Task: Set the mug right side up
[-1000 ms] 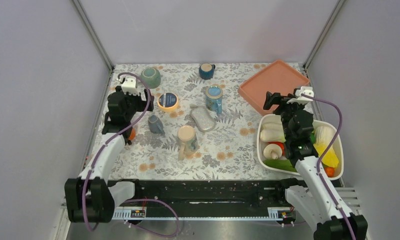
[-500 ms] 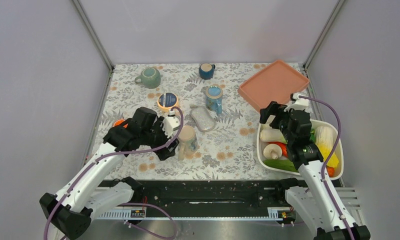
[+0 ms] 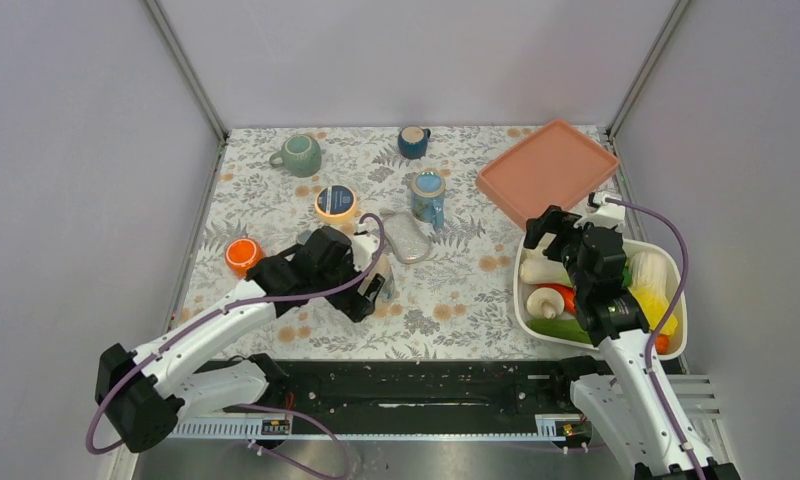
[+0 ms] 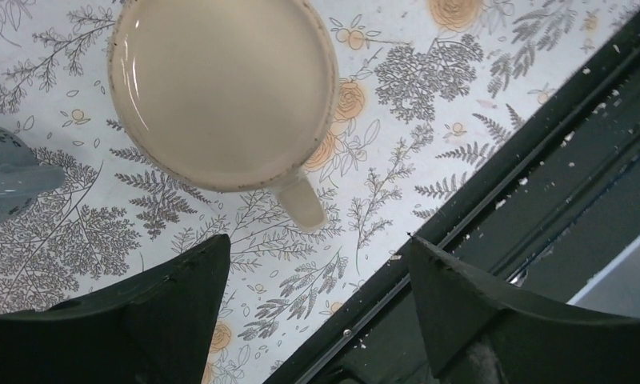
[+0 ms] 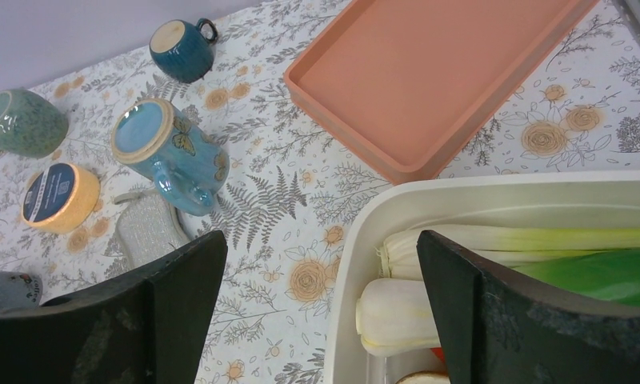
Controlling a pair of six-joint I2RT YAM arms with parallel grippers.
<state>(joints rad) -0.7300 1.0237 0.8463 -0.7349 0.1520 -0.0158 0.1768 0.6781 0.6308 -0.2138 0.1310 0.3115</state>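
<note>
The mug [image 4: 221, 88] is cream and stands upside down on the floral tablecloth, with its flat base up and its handle [image 4: 301, 200] pointing toward the table's near edge. My left gripper [image 4: 317, 240] hangs open just above it, the fingertips on either side of the handle and touching nothing. In the top view the left gripper [image 3: 364, 290] covers most of the mug [image 3: 382, 287]. My right gripper [image 3: 546, 228] is open and empty above the left end of the white bin, also seen in its own wrist view as the right gripper [image 5: 321, 236].
Other mugs stand behind: green [image 3: 301, 155], dark blue [image 3: 412, 141], light blue [image 3: 428, 197]. A yellow tape roll [image 3: 335, 202], a grey pad [image 3: 406, 238] and an orange cup [image 3: 243, 255] lie nearby. A pink tray [image 3: 546, 170] and a white vegetable bin [image 3: 521, 290] are at the right.
My left arm has swung from the left edge across to the cream mug and now hovers over it. The right gripper has drifted slightly toward the bin.
</note>
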